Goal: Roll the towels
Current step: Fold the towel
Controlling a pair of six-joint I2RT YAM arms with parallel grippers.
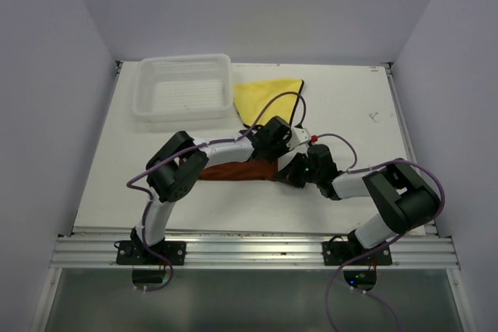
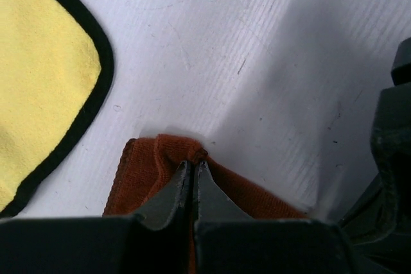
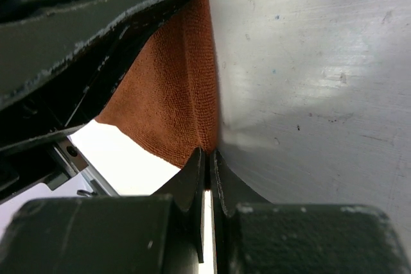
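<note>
Rust-brown soft cloth towel [image 1: 233,171] lies as a long, narrow band on the white counter [image 1: 350,114], between the two arms and nearer than the bright yellow cloth towel with a dark hem [image 1: 267,99]. From above, the black wrists cover its right end, but the right end effector's fingertips can be seen at the near corner there. The yellow towel lies flat just beside the white plastic mesh basket [image 1: 185,59] at the far side; a purple cable crosses over it. A few small dark marks on the counter toward the far right are too small to make out.

In the left wrist view the yellow towel [image 2: 38,81] is cut off by the left edge, and most of the rust-brown towel [image 2: 144,174] is hidden under the camera's own black housing. The left end effector [image 2: 194,165] has its fingers pressed together, pinching a small puckered bit of the towel's far edge. A dark, blurred part of the other arm fills the right edge.

In the right wrist view the right end effector [image 3: 209,153] is likewise pressed together with only a thin slit showing, its tips nipping the rust-brown cloth [image 3: 173,88], which rises from them. The cloth's upper end passes behind a dark body at the top left, too close and blurred to identify.
</note>
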